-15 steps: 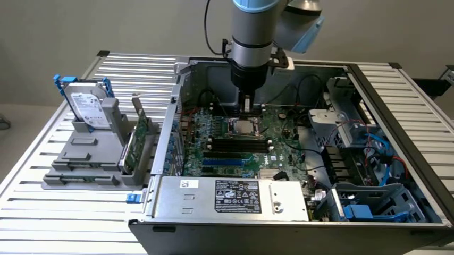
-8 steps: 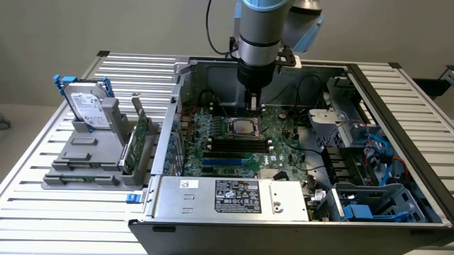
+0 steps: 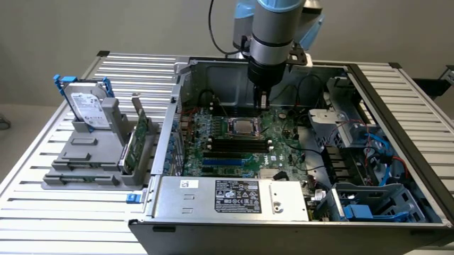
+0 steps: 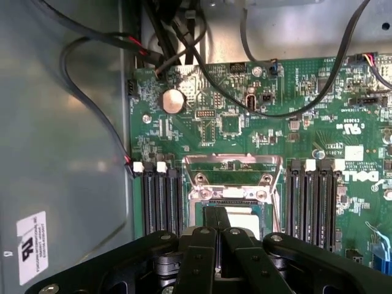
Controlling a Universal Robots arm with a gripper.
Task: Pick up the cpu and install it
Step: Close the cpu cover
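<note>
The cpu lies flat in the motherboard socket inside the open computer case, its silver-grey top facing up. A silver metal socket frame surrounds it. My gripper hangs straight down just behind and above the socket, fingers shut with nothing between them. In the wrist view the shut gripper sits right over the socket, and a pale patch of the cpu shows beside the fingertips. The socket's hinged metal plate stands just beyond the chip.
Black memory slots flank the socket on both sides. Loose black cables cross the board. On the exterior view's left a hard drive with a blue bracket stands on a grey rack. The power supply fills the case's front left.
</note>
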